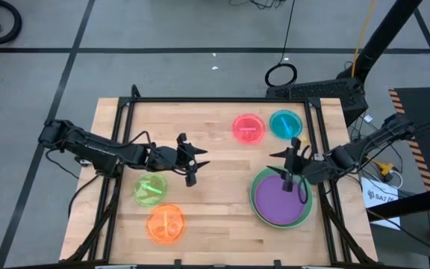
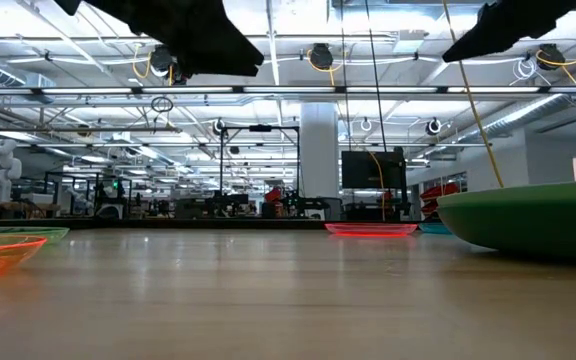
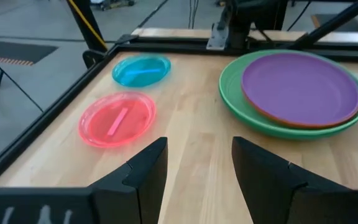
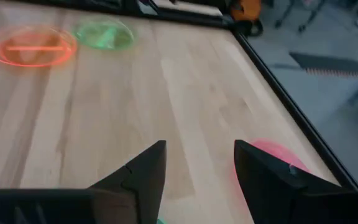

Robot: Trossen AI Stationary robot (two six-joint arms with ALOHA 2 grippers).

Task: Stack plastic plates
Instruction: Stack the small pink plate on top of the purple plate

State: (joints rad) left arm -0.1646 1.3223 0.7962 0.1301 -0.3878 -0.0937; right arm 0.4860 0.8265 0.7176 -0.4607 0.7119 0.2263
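A stack of large plates sits near the table's right edge: the purple plate (image 1: 282, 200) (image 3: 300, 87) on top, an orange-red rim beneath it, green plates (image 3: 253, 115) below. Small translucent plates lie apart on the wood: pink (image 1: 248, 128) (image 3: 117, 118), blue (image 1: 285, 124) (image 3: 141, 70), lime (image 1: 150, 187) (image 4: 104, 35), orange (image 1: 166, 223) (image 4: 32, 46). My left gripper (image 1: 192, 166) (image 3: 197, 168) hovers open over bare wood at mid-table, beside the lime plate. My right gripper (image 1: 293, 166) (image 4: 197, 168) is open above the far edge of the stack.
A black frame (image 1: 222, 100) runs along the table's far and side edges. Bare wood (image 1: 222, 194) lies between the lime plate and the stack. Cables and equipment sit on the floor beyond the table's right edge (image 1: 383, 168).
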